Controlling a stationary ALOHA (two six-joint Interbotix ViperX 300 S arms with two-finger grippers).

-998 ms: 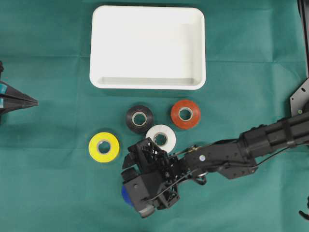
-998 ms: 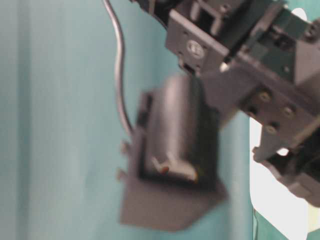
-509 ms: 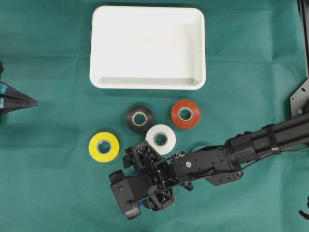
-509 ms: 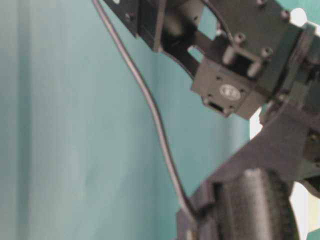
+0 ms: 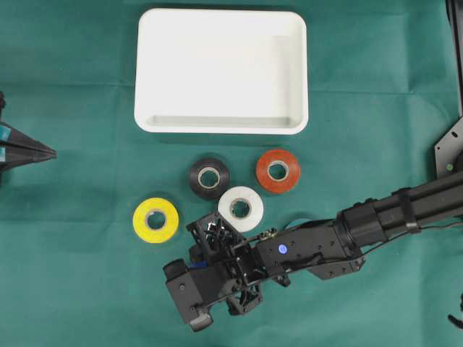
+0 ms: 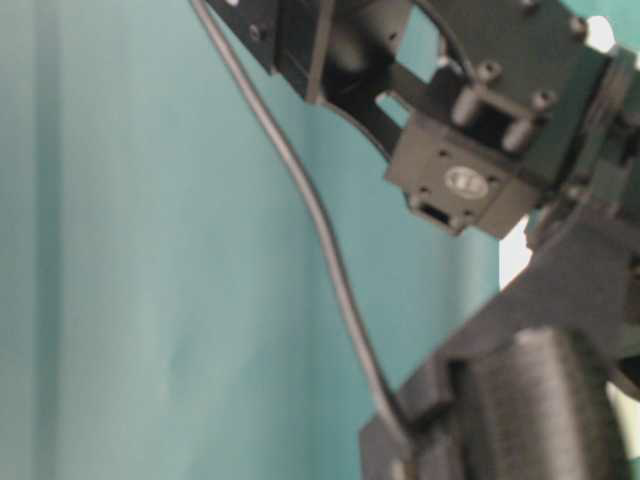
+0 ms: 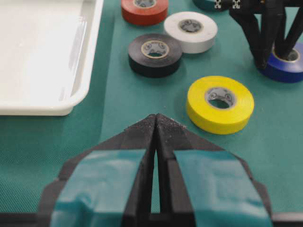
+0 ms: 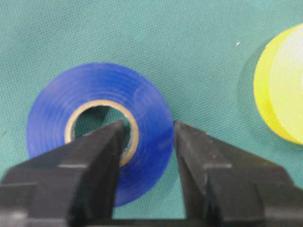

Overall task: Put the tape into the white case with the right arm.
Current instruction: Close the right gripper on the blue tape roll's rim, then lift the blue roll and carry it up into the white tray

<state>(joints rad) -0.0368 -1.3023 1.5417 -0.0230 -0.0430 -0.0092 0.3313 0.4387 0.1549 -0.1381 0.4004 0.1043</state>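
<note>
A blue tape [image 8: 147, 101] lies flat on the green cloth. My right gripper [image 8: 149, 125] is shut on its wall, one finger inside the core hole and the other against the outer edge. In the left wrist view the right fingers [image 7: 265, 45] stand upright in the blue tape [image 7: 286, 71]. From overhead the right gripper's body [image 5: 217, 271] hides that roll. The white case [image 5: 221, 124] sits empty at the back. My left gripper [image 7: 155, 116] is shut on nothing at the left edge [image 5: 51, 152].
Yellow tape [image 5: 155, 219], white tape [image 5: 240, 208], black tape [image 5: 209, 177] and red tape [image 5: 278, 170] lie between the case and the right gripper. The black ribbed right arm [image 5: 405, 210] reaches in from the right edge.
The right gripper moved down over the blue tape, then its fingers closed on the roll's wall. The left gripper and the other rolls have not moved.
</note>
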